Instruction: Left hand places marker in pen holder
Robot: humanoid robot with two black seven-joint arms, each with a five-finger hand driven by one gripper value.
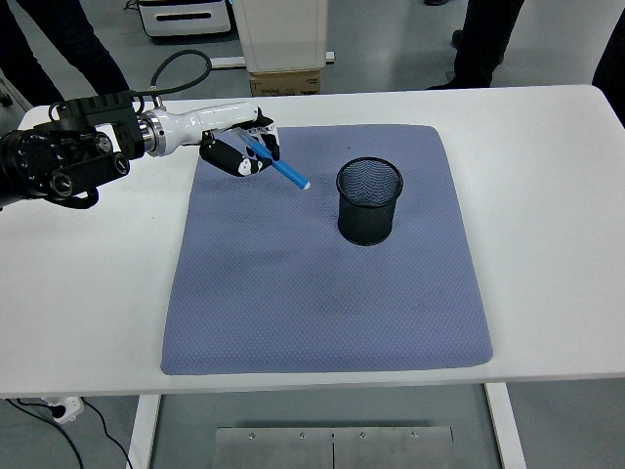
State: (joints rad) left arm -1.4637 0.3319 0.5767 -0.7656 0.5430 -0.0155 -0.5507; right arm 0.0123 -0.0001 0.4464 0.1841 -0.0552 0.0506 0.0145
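Note:
My left hand (244, 149) hovers over the far left corner of the blue-grey mat (322, 293), its fingers curled around a blue marker (283, 171). The marker slants down and to the right, its tip off the mat. A black mesh pen holder (369, 200) stands upright on the mat, a short way to the right of the marker's tip and apart from it. The inside of the holder looks dark, with nothing showing in it. My right hand is out of view.
The mat lies on a white table (547, 195). A cardboard box (286, 83) and a white stand sit beyond the far edge. People's legs (68, 49) show at the top left and top right.

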